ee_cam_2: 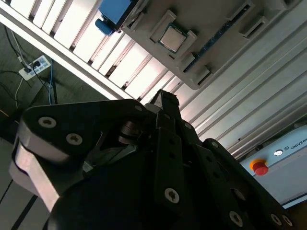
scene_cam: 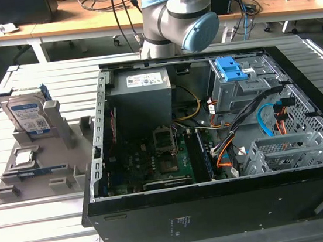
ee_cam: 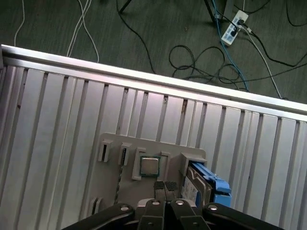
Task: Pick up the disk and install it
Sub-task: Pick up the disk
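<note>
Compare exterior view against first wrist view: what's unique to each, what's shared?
Exterior view: open black computer case, grey metal cage with bright blue plastic latch, the arm's grey-and-blue joint. First wrist view: black fingers, shut and empty; white power strip and cables on the floor. Both: flat silvery metal disk with blue side rails standing in the grey holder, small square silver processor chip, slatted aluminium table.

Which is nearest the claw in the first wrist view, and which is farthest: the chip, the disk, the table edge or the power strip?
Starting from the claw:
1. Chip and disk, both on the grey tray right by the claw; too close to call.
2. Table edge, past the tray.
3. Power strip, down on the floor beyond that edge.
</note>
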Motion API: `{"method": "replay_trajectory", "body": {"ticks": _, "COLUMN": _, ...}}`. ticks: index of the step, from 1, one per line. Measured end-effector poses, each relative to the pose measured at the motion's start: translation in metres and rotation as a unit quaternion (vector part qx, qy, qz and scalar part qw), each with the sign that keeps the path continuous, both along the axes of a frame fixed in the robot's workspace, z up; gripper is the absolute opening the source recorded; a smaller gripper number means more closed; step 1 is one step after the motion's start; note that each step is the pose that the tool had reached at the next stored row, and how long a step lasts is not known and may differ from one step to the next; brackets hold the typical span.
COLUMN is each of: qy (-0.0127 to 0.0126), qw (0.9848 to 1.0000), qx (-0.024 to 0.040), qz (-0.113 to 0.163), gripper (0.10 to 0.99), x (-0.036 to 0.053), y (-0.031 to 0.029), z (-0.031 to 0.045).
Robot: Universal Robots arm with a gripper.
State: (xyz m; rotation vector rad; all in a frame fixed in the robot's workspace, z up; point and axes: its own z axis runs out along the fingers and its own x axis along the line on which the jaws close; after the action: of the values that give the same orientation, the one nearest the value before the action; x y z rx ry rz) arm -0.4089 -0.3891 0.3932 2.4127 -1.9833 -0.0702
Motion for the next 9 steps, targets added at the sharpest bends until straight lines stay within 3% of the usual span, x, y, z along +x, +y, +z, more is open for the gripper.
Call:
{"method": "replay_trajectory", "body": {"ticks": 2, "qy": 0.0000, "qw": 1.0000, "qx": 0.0000, "qz": 0.007, "gripper": 0.106, "x": 0.0000, "y": 0.0000, "z": 0.0000}}
{"method": "replay_trajectory", "body": {"ticks": 5, "qy": 0.0000, "qw": 0.9991, "qx": 0.0000, "qz": 0.042, "gripper": 0.106, "x": 0.0000, "y": 0.0000, "z": 0.0000}}
{"method": "replay_trajectory", "body": {"ticks": 9, "qy": 0.0000, "qw": 0.9984, "qx": 0.0000, "qz": 0.057, "gripper": 0.106, "x": 0.0000, "y": 0.0000, "z": 0.0000}}
